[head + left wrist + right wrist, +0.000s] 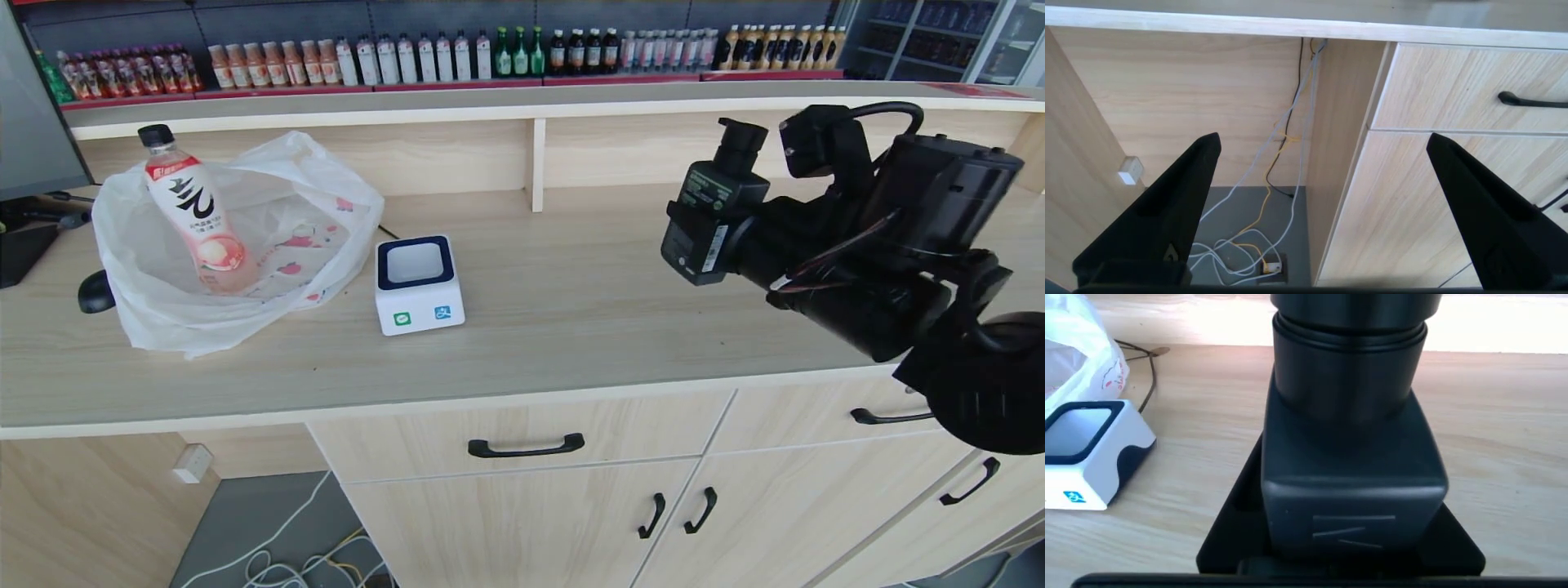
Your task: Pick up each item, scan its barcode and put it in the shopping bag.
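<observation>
A dark, square-bodied bottle (712, 204) with a round black cap hangs above the right part of the wooden counter (571, 310). My right gripper (763, 249) is shut on it. In the right wrist view the same bottle (1351, 457) stands between the black fingers (1229, 531). The white scanner (418, 284) with a dark blue top sits at the counter's middle left, also seen as the scanner (1086, 457). Left of it the white shopping bag (310, 188) lies open, with a pink drink bottle (200, 220) leaning inside. My left gripper (1323, 229) is open above the level of the counter top, facing the cabinet fronts.
A black mouse (95, 291) and a monitor's edge (37, 106) lie left of the bag. A raised back ledge with a divider (537, 163) bounds the counter. Drawers with black handles (526, 447) are underneath, and loose cables (1257, 245) lie on the floor.
</observation>
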Controlling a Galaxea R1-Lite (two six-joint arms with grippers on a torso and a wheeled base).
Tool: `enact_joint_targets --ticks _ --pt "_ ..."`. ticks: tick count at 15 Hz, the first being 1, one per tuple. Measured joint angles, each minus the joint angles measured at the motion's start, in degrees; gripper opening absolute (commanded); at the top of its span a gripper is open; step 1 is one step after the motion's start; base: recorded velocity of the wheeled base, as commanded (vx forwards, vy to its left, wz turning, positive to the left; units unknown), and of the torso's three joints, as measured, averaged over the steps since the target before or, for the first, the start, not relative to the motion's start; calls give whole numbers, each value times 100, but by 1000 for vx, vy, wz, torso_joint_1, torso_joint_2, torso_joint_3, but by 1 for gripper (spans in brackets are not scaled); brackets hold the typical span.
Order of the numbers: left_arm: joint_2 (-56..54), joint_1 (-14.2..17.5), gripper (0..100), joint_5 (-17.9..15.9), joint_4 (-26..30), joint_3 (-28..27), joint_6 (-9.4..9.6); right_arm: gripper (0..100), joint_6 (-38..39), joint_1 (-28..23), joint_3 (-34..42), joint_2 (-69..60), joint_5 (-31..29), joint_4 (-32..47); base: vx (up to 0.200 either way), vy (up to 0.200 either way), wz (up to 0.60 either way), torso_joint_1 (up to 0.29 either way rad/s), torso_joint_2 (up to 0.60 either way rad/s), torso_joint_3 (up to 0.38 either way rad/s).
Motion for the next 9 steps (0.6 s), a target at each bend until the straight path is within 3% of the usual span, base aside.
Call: enact_joint_targets --ticks 4,9 --pt "-2 2 100 0 0 0 0 0 -115 226 1365 -1061 101 -117 0 0 0 0 0 0" --pt "-2 0 100 0 0 0 0 0 251 394 1787 -1301 1524 -389 0 0 0 0 0 0"
